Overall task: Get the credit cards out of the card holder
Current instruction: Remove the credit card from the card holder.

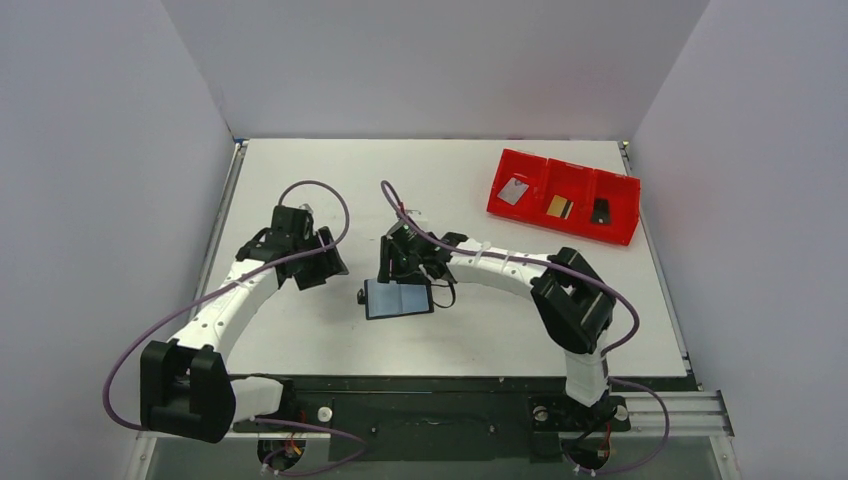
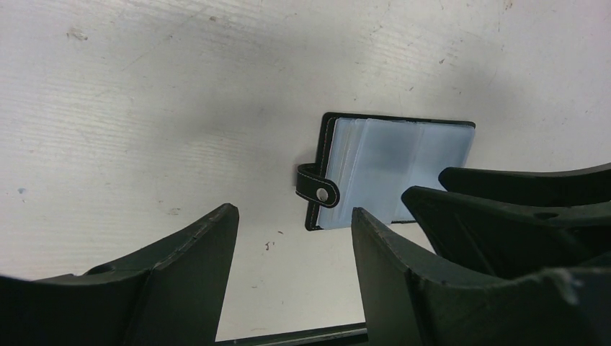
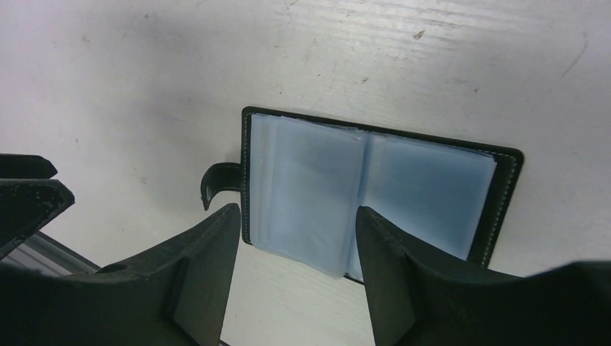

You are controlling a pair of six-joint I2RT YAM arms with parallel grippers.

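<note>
While card holder (image 3: 375, 180) lies open | left end effector (image 2: 294, 210) wide, empty | right end effector (image 3: 295, 210) wide above it

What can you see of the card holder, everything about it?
The card holder lies open and flat on the white table. It has a black cover with pale stitching, clear bluish plastic sleeves that look empty, and a snap strap sticking out one side. The right gripper hangs close over it, jaws open; contact is unclear.
</note>
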